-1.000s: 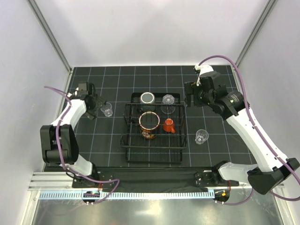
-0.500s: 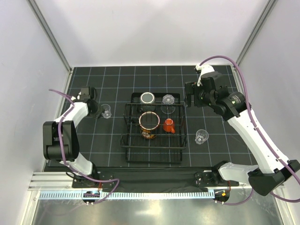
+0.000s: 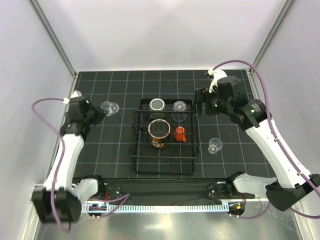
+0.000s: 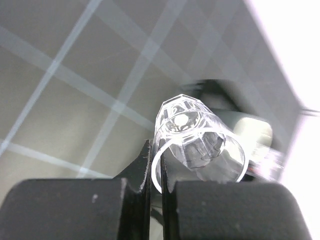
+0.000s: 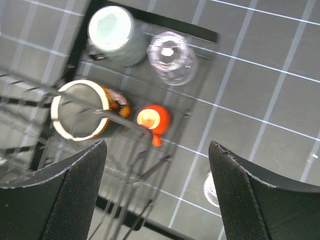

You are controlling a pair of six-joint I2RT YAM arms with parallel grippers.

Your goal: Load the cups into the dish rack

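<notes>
My left gripper (image 3: 103,110) is shut on the rim of a small clear cup (image 3: 110,107), held tilted above the mat to the left of the dish rack (image 3: 164,171). In the left wrist view the fingers (image 4: 145,167) pinch the cup (image 4: 197,137) by its wall. In the rack stand a grey-green cup (image 3: 157,104), a clear cup (image 3: 179,106), the large mug (image 3: 159,131) and the orange cup (image 3: 180,133). Another clear cup (image 3: 215,145) stands on the mat to the right of the rack. My right gripper (image 3: 201,103) hangs open over the rack's far right corner, holding nothing.
The black gridded mat (image 3: 100,145) covers the table. The right wrist view looks down on the rack's rim (image 5: 150,20), the mug (image 5: 82,110), the orange cup (image 5: 152,119) and the loose clear cup (image 5: 212,190). White walls close in both sides.
My left gripper has shut on the clear cup and raised it off the mat, and the arm's elbow has swung back toward the front edge. The right arm has barely moved.
</notes>
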